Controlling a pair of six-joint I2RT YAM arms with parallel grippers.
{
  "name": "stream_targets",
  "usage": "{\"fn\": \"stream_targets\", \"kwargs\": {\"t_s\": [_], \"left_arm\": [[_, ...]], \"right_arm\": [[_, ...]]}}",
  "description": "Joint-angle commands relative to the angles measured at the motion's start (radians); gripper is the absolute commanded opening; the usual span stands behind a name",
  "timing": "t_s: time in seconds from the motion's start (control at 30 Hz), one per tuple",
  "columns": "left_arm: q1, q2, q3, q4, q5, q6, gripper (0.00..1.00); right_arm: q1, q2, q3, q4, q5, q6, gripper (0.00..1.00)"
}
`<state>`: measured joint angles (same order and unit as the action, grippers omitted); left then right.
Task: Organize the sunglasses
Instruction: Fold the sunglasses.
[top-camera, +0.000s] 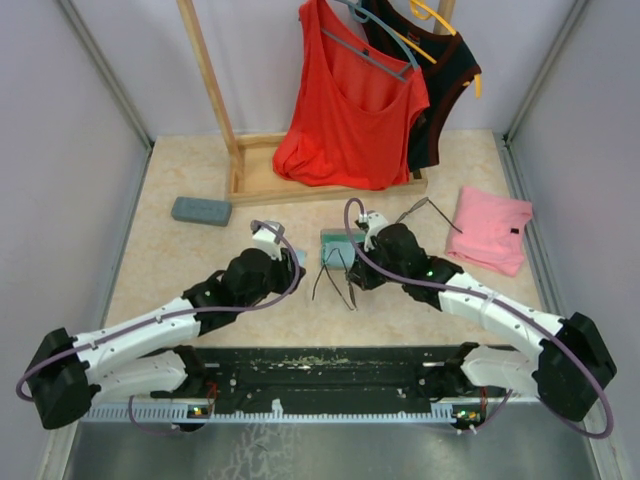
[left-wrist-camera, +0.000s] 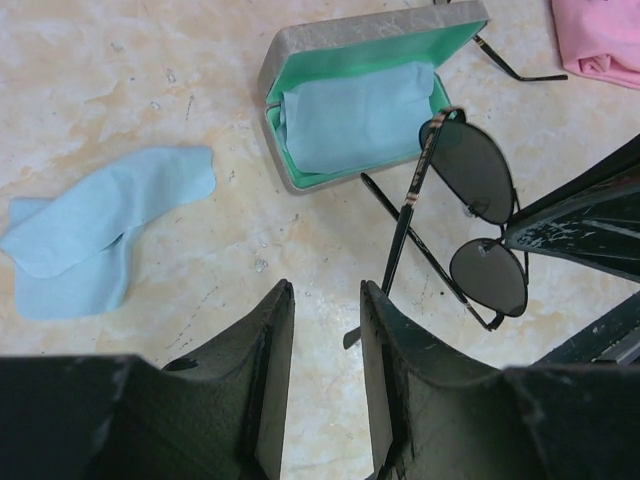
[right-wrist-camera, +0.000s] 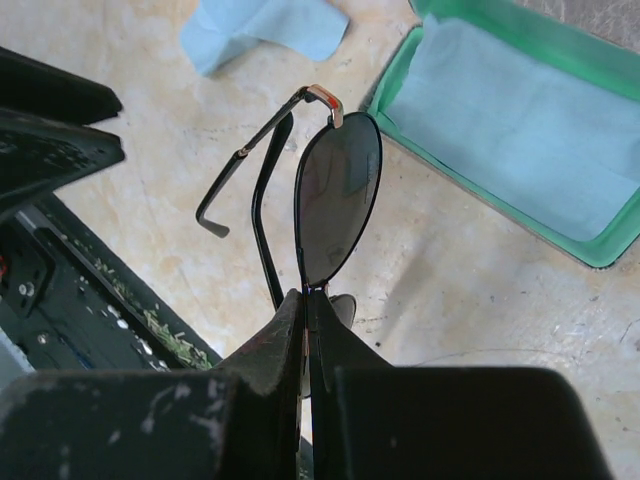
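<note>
The thin black wire-framed sunglasses (right-wrist-camera: 335, 200), dark-lensed with arms unfolded, are pinched at the bridge by the right end effector (right-wrist-camera: 305, 300). They sit over the beige table (left-wrist-camera: 150, 80), just beside the open grey oblong case (left-wrist-camera: 370, 30) with green lining and a light blue cloth (left-wrist-camera: 350, 125) inside. The left end effector (left-wrist-camera: 325, 300) hovers near, fingers spread, empty.
</note>
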<state>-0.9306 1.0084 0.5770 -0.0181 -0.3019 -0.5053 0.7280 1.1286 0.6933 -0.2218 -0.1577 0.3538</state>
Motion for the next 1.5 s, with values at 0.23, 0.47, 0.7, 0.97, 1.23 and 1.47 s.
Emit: {"fn": "stream_targets", "kwargs": {"t_s": [0.23,0.47,0.7,0.97,1.23,1.47], "left_arm": [[0.004,0.098,-0.005,0.046,0.074,-0.018,0.36],[0.004,0.167,-0.002,0.091,0.114,-0.015,0.34],[0.001,0.207,0.017,0.134,0.222,-0.004,0.31],[-0.008,0.248,0.015,0.208,0.310,-0.007,0.29],[-0.028,0.290,0.029,0.245,0.335,-0.018,0.26],[-0.046,0.309,0.039,0.268,0.352,-0.023,0.26]], "right_arm": [[-0.007,-0.064,-0.037,0.162,0.002,0.166,0.00],[-0.007,-0.050,-0.038,0.216,-0.038,0.201,0.00],[-0.007,-0.028,-0.059,0.288,-0.040,0.257,0.00],[-0.007,0.008,-0.071,0.389,-0.047,0.313,0.00],[-0.006,0.037,-0.067,0.429,-0.078,0.331,0.00],[-0.006,0.049,-0.070,0.445,-0.086,0.339,0.00]]}}
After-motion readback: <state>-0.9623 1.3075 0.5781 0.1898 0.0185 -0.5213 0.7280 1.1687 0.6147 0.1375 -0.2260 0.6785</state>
